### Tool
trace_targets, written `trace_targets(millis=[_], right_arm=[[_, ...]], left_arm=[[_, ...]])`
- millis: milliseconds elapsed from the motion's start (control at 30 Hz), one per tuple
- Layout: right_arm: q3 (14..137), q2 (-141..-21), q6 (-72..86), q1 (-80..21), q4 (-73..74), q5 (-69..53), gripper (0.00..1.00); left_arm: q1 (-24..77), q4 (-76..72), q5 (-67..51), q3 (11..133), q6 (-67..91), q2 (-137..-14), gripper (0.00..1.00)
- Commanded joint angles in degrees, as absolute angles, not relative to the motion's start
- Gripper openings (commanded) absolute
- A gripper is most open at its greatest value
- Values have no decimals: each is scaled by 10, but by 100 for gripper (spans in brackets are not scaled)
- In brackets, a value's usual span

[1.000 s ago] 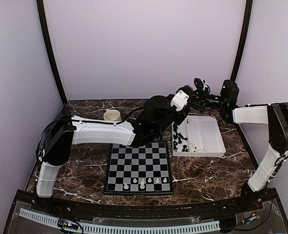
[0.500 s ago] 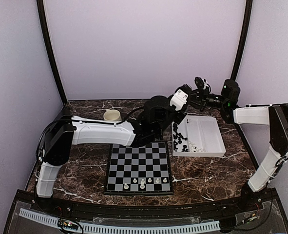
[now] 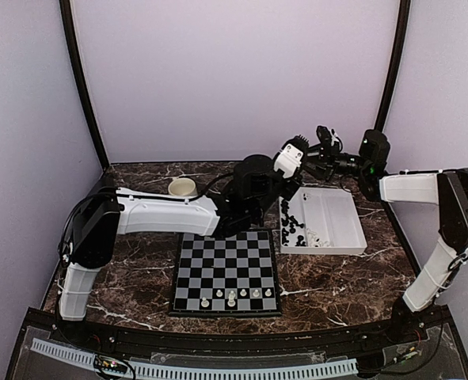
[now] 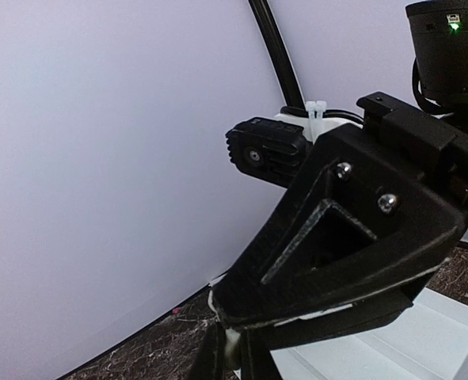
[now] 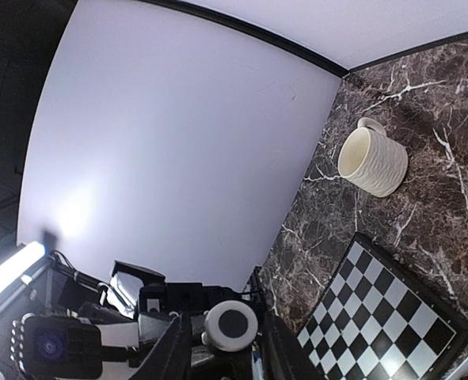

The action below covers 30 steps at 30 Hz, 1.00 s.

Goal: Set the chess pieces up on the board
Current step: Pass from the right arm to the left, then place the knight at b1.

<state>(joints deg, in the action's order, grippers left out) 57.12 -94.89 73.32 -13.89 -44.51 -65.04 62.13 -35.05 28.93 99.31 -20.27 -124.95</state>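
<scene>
Above the tray's far left corner my two grippers meet tip to tip. My left gripper [image 3: 303, 162] [image 4: 234, 358] is shut on a white chess piece [image 4: 233, 342]. In the right wrist view that piece's round dark-centred base [image 5: 232, 324] sits between the fingers of my right gripper [image 3: 316, 161] [image 5: 227, 350], which stand open with a gap on either side. The board [image 3: 226, 271] [image 5: 384, 317] lies flat at the table's middle. A few white chess pieces [image 3: 231, 298] stand on its near rows.
A white compartmented tray [image 3: 332, 207] [image 4: 424, 340] lies right of the board, with black chessmen [image 3: 291, 222] in its left part and white ones [image 3: 317, 237] near its front. A cream cup [image 3: 182, 187] [image 5: 370, 158] stands at the back left. Walls enclose the table.
My left gripper's jaws have closed on the white piece, and my right gripper's jaws have spread apart from it. Both arms have hardly shifted.
</scene>
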Motion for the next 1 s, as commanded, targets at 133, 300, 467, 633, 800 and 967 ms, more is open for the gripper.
trace_targets(millis=[133,300,467,633,800,967], right_arm=[[631,-915,502,-95,-236,-687,56],[674,-907,211,-57,17,-628,59],[706,-913,-40,-53,174,-503,60],[676,-909,-112,-52,183,-468,60],[671,-915,-140,-52,196,-459,60],[671,-929,-147,-52,201,-449,60]], left_arm=[[596,-228,259,965,-151,-1155,0],[561,16,141,954,-69,-1049,0],[537,252,54,956,-26,-986,0],[530,416,27,961,5,-963,0],[530,569,4,964,32,-961,0],[530,664,-46,929,60,-975,0]])
